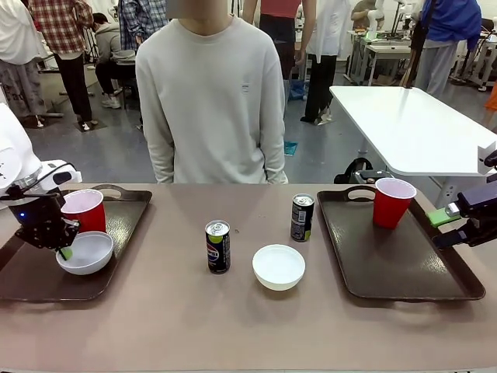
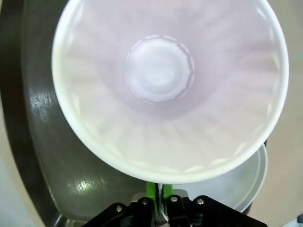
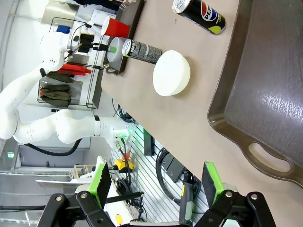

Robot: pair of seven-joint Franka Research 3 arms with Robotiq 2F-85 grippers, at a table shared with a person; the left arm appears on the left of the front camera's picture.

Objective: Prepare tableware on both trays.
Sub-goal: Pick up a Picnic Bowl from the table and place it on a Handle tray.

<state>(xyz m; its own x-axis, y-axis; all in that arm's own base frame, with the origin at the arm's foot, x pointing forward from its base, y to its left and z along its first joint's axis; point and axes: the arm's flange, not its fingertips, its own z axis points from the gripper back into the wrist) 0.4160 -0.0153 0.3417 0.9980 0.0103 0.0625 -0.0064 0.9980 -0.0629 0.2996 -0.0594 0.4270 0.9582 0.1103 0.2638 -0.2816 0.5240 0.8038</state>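
Jaws of my left gripper [image 1: 67, 250] pinch the rim of a white bowl [image 1: 87, 252] at the left tray [image 1: 23, 287], wrist angled downward, beside a red cup [image 1: 84, 210]. My right gripper [image 3: 156, 184] lies level at the outer rim of the right tray [image 1: 404, 272], jaws spread wide and empty.

Only one piece of text can be read: white capitals "PEP", the start of the Pepsi name. It stands on the dark side of the right-hand can [image 3: 199, 12] in the right wrist view, beside a round emblem. From the front, the same can carries pale print too small to read. The left-hand can [image 1: 217, 247] bears a round coloured emblem and a yellow-green patch, but no legible letters. A tiny mark on the chest of the person's sweater [image 1: 210, 109] is also too small to read.
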